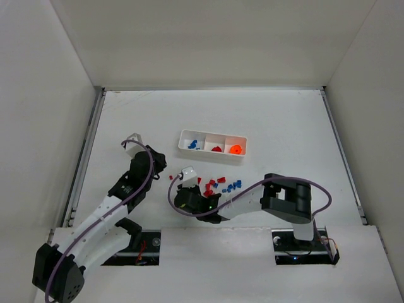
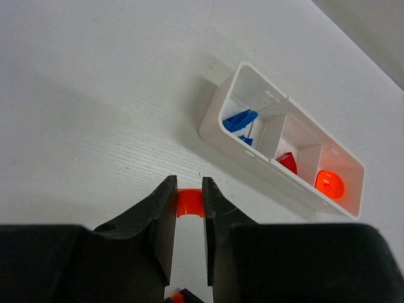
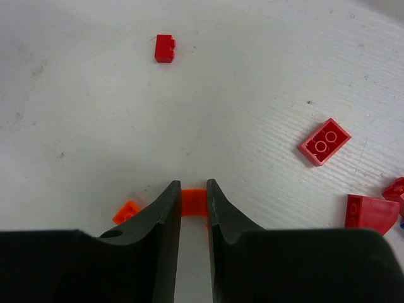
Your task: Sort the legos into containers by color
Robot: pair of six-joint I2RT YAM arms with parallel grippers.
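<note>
Top external is what I have up. Where does the tray sit?

— I see the white tray past the middle of the desk, with its long side running left to right. Blue bricks lie in its left compartment, a red piece in the middle one and a rounded orange piece in the right one.

— And the loose ones?

— The loose bricks, red and blue, are scattered on the desk on the near side of the tray, just beside the right arm's wrist.

— What is the left arm doing?

— On the left wrist camera my left fingers are clenched on an orange brick, pinched at their tips. The tray lies ahead and to the right of them, apart.

— And the right?

— The right wrist camera shows my right fingers clenched on a second orange brick. An orange piece lies on the desk just beside one finger. A small red brick is farther ahead, a red brick lies off to the right, and a red sloped piece is near the edge. The left gripped brick is off the desk; I cannot tell whether the right one is.
</note>
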